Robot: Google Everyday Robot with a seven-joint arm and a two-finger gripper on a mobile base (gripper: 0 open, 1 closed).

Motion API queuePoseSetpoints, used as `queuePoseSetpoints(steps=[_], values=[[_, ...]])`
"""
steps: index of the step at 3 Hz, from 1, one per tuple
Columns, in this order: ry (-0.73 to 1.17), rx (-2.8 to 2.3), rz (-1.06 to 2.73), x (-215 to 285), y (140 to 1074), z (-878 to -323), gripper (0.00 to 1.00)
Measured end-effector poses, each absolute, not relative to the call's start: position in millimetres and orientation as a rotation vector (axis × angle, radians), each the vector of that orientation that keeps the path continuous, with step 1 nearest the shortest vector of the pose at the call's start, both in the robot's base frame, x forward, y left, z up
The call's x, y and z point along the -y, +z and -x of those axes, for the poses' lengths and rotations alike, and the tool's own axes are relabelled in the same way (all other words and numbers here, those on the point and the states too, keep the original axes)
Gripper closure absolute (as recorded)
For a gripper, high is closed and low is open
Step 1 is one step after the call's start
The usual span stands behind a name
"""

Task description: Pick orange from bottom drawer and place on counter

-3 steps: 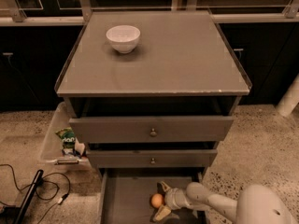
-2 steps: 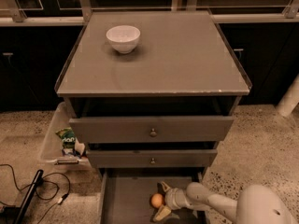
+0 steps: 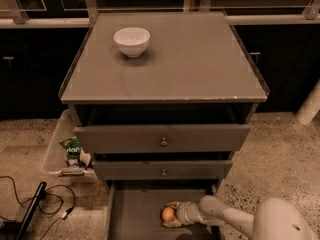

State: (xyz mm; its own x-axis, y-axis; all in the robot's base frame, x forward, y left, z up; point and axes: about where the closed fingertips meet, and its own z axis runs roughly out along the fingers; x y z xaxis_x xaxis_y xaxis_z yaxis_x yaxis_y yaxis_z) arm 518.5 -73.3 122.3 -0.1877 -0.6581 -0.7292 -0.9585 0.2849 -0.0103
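Reaching in low from the right, the gripper (image 3: 170,214) is closing its fingers (image 3: 174,204) around the orange (image 3: 168,213) in the pulled-out bottom drawer (image 3: 135,215), apparently ready to lift it to the counter (image 3: 200,64) above, where a bowl (image 3: 132,40) sits far left.

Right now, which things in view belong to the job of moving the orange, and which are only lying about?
Job: orange, in the bottom drawer; gripper, down in that drawer at the orange; counter.
Lying about: white bowl on the counter; snack bag in the clear bin; cables on the floor.
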Motion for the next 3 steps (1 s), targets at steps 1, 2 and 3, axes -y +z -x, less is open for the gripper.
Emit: queuePoseSetpoints(steps=[1,2,3], values=[[0.614,-1.929,1.446,73.3,122.3,-518.5,0.65],[0.614,-1.929,1.446,73.3,122.2,-518.5,0.88],[0.614,-1.929,1.446,73.3,122.3,-518.5,1.00]])
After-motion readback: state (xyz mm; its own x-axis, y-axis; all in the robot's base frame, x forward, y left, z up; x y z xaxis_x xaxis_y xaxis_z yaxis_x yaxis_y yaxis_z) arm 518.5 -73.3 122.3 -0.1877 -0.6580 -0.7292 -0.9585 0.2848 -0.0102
